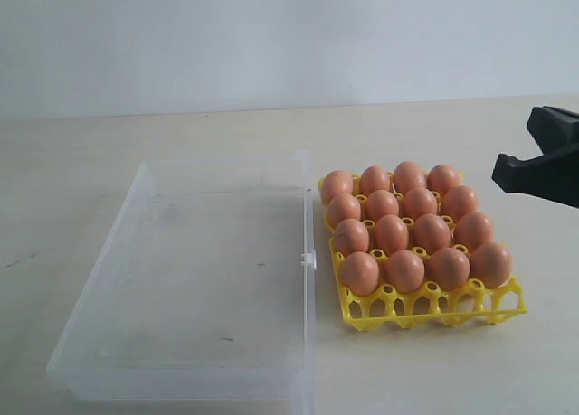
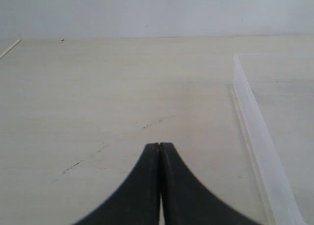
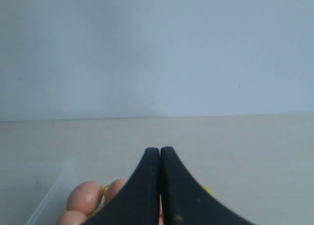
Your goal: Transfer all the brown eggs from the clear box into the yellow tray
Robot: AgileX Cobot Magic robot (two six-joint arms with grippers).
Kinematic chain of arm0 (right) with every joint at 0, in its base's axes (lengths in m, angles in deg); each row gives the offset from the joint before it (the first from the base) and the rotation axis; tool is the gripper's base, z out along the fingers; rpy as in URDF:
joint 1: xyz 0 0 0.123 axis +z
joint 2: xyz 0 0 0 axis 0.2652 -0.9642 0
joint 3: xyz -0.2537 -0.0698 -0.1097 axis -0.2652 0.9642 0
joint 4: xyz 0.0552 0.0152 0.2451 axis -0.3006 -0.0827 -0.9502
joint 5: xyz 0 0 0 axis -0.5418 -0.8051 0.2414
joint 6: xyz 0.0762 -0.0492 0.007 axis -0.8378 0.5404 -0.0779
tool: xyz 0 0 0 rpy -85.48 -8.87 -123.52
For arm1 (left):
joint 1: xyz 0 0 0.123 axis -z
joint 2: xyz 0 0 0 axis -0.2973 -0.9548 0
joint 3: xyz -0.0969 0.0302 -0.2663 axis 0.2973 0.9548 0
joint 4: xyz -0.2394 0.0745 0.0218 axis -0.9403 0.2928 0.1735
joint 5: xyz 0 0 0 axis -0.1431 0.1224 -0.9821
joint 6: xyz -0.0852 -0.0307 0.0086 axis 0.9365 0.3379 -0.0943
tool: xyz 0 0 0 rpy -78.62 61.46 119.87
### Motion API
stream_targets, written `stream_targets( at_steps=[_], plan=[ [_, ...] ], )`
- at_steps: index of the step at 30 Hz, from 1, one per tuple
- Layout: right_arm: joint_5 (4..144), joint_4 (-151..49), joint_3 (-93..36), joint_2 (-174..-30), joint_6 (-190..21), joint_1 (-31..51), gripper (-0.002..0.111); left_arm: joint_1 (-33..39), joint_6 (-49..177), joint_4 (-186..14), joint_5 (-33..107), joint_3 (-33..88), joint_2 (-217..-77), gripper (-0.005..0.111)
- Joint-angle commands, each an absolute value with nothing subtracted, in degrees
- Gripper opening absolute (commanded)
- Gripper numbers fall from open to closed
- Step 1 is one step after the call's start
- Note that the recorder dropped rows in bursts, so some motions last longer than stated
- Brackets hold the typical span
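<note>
eggs [image 1: 392,232] all sitting in the tray [image 1: 434,311], tray just beside the box [image 1: 181,343] on its latch side, left gripper [image 2: 159,146] pinched shut over bare table [image 2: 98,87], right gripper [image 3: 160,149] shut too, holding nothing, up by the tray

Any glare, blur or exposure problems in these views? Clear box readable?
Exterior view: soft light, faint shadows; the smooth orange-brown oval eggs in the bright yellow lattice plastic tray are sharp, the shallow transparent plastic box is low-contrast, no hard glare. Left wrist view: the shut black left gripper is featureless dark, box wall hazy. Right wrist view: eggs beyond the shut black right gripper look soft.
</note>
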State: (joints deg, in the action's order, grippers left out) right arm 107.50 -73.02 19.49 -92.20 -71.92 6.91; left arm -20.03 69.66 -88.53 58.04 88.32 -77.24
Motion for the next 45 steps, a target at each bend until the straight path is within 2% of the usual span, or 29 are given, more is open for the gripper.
stream_targets(
  at_steps=[1,12,27,37,45],
  plan=[
    [108.1,-70.3,22.7,-86.0,-71.2,6.7,0.0,-19.5,69.7,-88.8,57.3,88.1,-76.9,0.0],
    [107.2,-69.9,36.4,-66.0,-71.3,6.5,0.0,-19.5,69.7,-88.8,57.3,88.1,-76.9,0.0],
    [85.0,-56.6,36.4,-42.0,-71.3,-5.9,0.0,-19.5,69.7,-88.8,57.3,88.1,-76.9,0.0],
    [71.7,-55.9,36.4,-31.5,-71.4,-6.9,0.0,-19.5,69.7,-88.8,57.3,88.1,-76.9,0.0],
    [69.4,-54.6,36.4,-30.4,-71.4,-7.8,0.0,-19.5,69.7,-88.8,57.3,88.1,-76.9,0.0]
  ],
)
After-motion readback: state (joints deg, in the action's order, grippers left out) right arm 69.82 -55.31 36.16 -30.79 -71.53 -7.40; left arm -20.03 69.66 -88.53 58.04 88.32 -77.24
